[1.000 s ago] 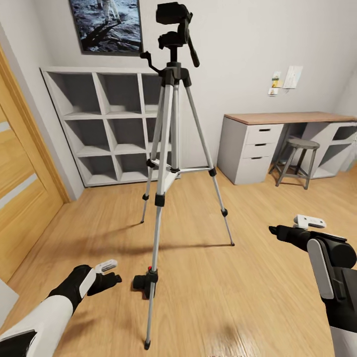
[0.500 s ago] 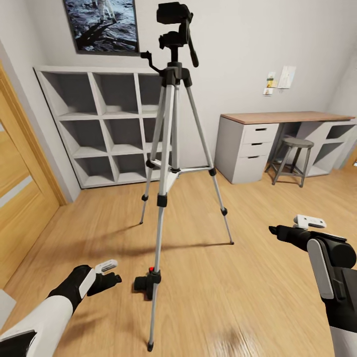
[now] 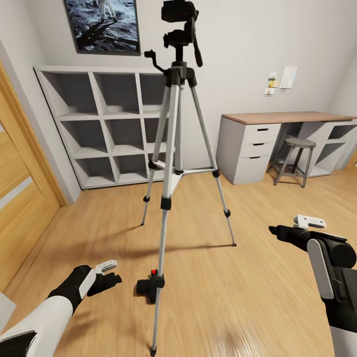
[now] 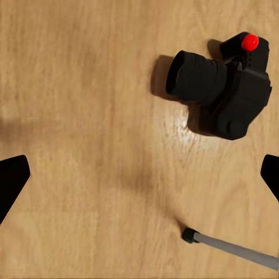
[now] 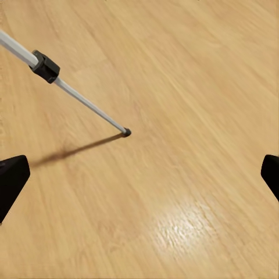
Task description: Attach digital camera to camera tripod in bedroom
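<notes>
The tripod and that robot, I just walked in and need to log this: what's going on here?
The robot faces the camera tripod, which stands on the wooden floor of a bedroom. The digital camera lies on the floor beside the tripod's nearest leg, not mounted. The left hand hovers open close to the camera, holding nothing; the right hand is open and empty too. The tripod's head is bare.

In the head view the camera tripod's near leg crossed in front of the digital camera and hid part of its body. The astronaut picture was cut off by the top edge, and the oak door by the left edge. The papers above the desk were too small to read.
</notes>
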You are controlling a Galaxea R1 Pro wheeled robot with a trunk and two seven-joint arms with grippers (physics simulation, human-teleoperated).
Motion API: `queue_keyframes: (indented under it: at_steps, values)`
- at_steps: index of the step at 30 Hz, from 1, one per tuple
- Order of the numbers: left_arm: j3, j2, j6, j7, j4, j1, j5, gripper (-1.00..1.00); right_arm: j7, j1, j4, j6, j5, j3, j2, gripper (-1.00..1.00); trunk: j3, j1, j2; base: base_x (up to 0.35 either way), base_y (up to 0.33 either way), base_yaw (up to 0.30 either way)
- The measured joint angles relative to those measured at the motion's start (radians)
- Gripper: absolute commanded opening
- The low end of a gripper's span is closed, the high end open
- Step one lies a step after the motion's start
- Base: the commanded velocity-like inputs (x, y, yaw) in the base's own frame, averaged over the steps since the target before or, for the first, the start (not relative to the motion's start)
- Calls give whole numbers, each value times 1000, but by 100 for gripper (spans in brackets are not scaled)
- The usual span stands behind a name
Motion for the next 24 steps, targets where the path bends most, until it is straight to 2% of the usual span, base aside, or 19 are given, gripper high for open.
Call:
queue_keyframes:
  at_steps: [11,21,24]
  values:
    - [-1,-14,-2,3,0,-2,3,100,0,0,0,0,0,-1,0,100,0,0,0,48,41,0]
    - [1,-46,-2,19,-4,-14,4,100,0,0,0,0,1,-1,0,100,0,0,0,6,5,0]
    - [2,-76,-4,53,-8,-17,4,100,0,0,0,0,1,-1,0,100,0,0,0,1,1,0]
